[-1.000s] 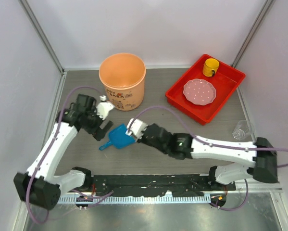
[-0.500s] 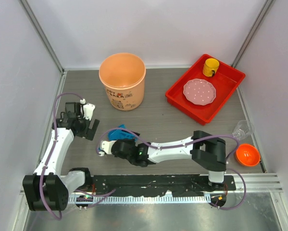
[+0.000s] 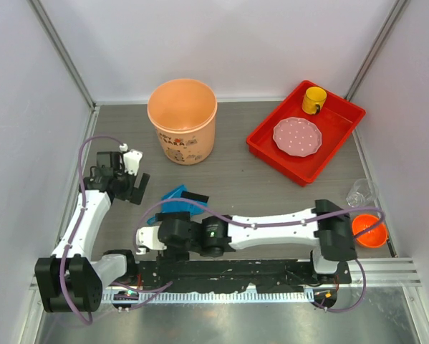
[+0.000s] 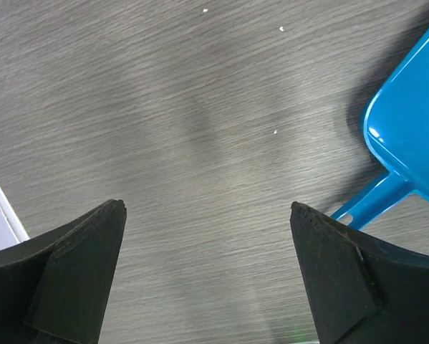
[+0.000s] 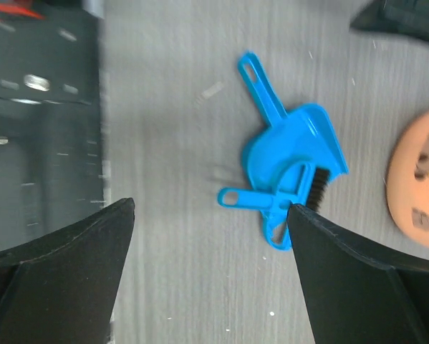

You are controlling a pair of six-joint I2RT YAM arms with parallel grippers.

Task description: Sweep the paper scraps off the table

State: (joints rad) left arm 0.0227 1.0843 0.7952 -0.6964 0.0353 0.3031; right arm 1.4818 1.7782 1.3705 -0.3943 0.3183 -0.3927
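No paper scraps show in any view; only tiny white specks dot the table (image 3: pixel 257 186). A blue dustpan (image 3: pixel 177 200) lies on the table left of centre, with a blue brush (image 5: pixel 271 202) resting across it, black bristles toward the bucket. My left gripper (image 3: pixel 137 188) hangs open just left of the dustpan (image 4: pixel 411 129), and the left wrist view shows bare table between its fingers (image 4: pixel 207 206). My right gripper (image 3: pixel 167 236) is open and empty over the near edge. In the right wrist view (image 5: pixel 212 208) the dustpan (image 5: pixel 293 147) lies beyond its tips.
An orange bucket (image 3: pixel 182 120) stands at the back left. At the back right a red tray (image 3: pixel 336 143) holds a pink plate (image 3: pixel 296 136) and a yellow cup (image 3: pixel 314 99). A clear plastic cup (image 3: pixel 359 192) and an orange bowl (image 3: pixel 367 231) sit at the right edge.
My right gripper has come off the dustpan, swung back to the near left edge and opened. My left gripper has moved from beside the bucket toward the left.
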